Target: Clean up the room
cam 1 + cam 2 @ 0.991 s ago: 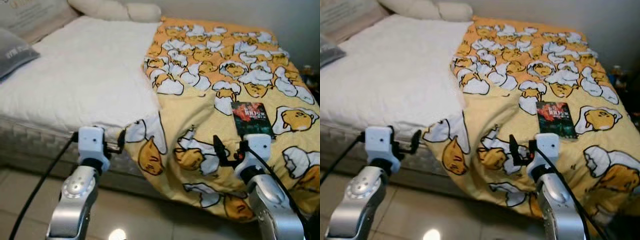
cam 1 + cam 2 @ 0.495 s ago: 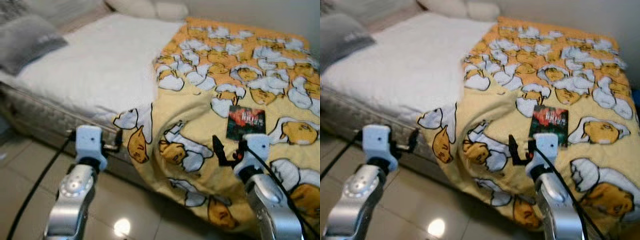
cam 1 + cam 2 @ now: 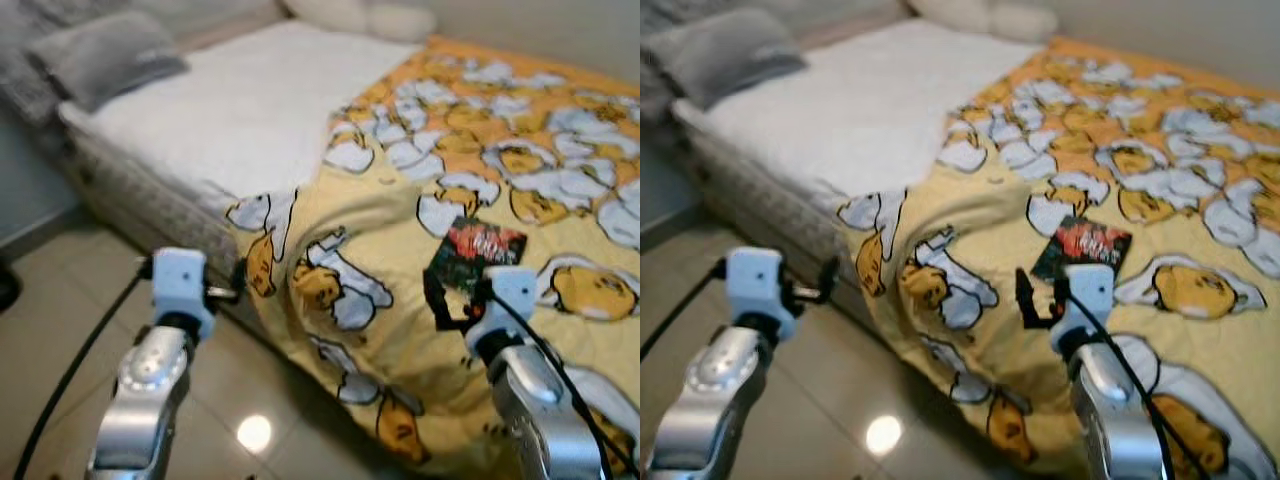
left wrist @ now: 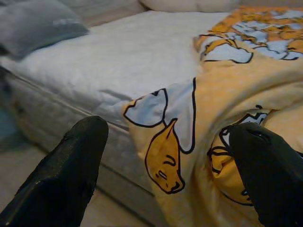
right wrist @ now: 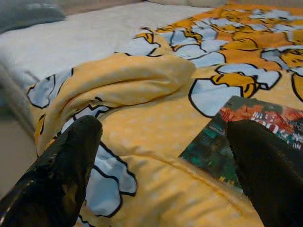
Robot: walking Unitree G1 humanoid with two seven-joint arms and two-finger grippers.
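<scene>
A bed (image 3: 230, 130) with a white sheet carries a yellow blanket (image 3: 520, 200) printed with cartoon eggs, draped over its edge toward the tiled floor (image 3: 60, 330). A dark, red-lettered book (image 3: 475, 255) lies flat on the blanket. A grey pillow (image 3: 105, 60) sits at the bed's head. The right gripper (image 5: 163, 161) hovers just before the book, the left gripper (image 4: 165, 165) near the bed's edge, both spread wide and empty.

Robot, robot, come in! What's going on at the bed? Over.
Both grippers open, left gripper, right gripper. Book flat on yellow blanket, just beyond right gripper. Nothing blocking.

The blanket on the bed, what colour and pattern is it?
The blanket is yellow-orange, printed with white-and-yellow cartoon eggs; clearest in the left eye view.
</scene>
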